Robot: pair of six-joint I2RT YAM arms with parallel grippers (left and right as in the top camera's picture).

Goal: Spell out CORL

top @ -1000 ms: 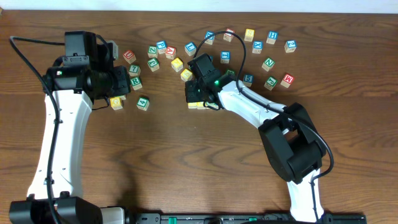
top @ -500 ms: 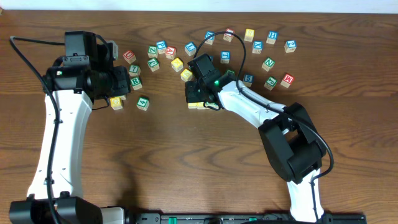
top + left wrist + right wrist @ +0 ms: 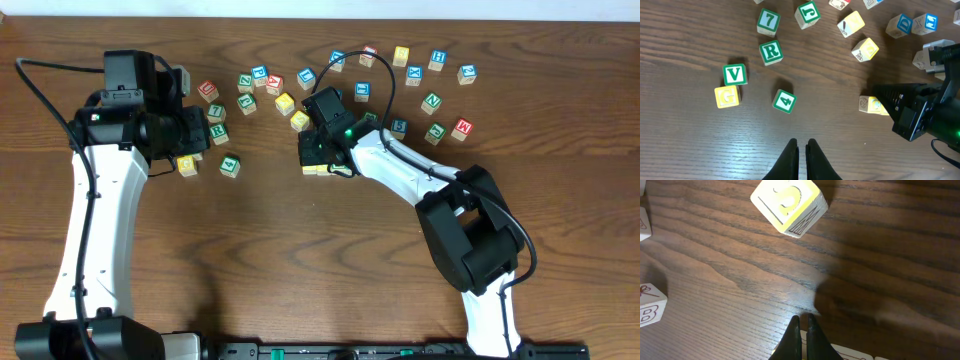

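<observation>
Nearest, the left gripper (image 3: pixel 802 142) is closed on nothing, its fingers almost together over bare desk (image 3: pixel 300 260), on the near side of the 4 cube (image 3: pixel 784 101). Left of the 4 cube lies the yellow G (image 3: pixel 726 96), with the green V (image 3: pixel 735 74) right against its far edge.

Level with these, mid-desk, a yellow pair (image 3: pixel 318 169) sits side by side, touching; their letters cannot be read. The right gripper (image 3: pixel 803 317) is at that pair, closed and empty. Whether it touches them cannot be told.

Farther off, the R cube (image 3: pixel 771 51), a white face with a green letter, lies well left of the yellow pair. The green 7 (image 3: pixel 768 21) is just beyond it. Between the R cube and the right arm (image 3: pixel 400 170), two loose yellow cubes (image 3: pixel 865 49) lie near each other, not touching.

Farthest, more cubes (image 3: pixel 414 74) with blue, green and red letters are scattered across the far desk. Which blue one bears the L cannot be told.
</observation>
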